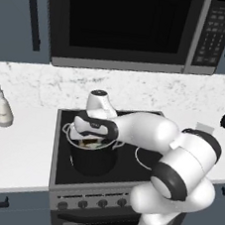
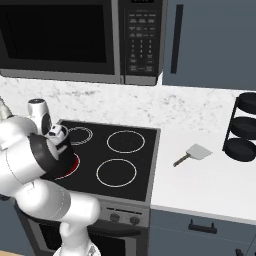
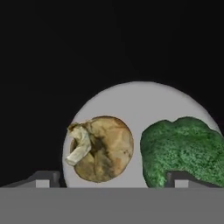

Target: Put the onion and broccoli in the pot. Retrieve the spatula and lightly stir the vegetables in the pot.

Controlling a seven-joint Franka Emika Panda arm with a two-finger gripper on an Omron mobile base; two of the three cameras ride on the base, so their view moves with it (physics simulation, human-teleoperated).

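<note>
Here your white arm bends low over the black cylindrical pot (image 1: 93, 154) with the silvery rim on the stove's front left burner. The gripper (image 3: 113, 179) points down into it, fingers spread wide and holding nothing. Inside, the papery tan onion (image 3: 101, 148) lies just beside the knobbly green broccoli (image 3: 183, 148). The grey-bladed spatula (image 2: 192, 154) rests on the white counter.

No readable text anywhere (microwave keypad (image 2: 141, 37) labels too blurred).

The white arm reached forward and bent down at the wrist, so the gripper (image 3: 111, 180) pointed straight down. Its two dark fingertips (image 3: 43, 179) stood wide apart, with nothing clamped between them.
</note>
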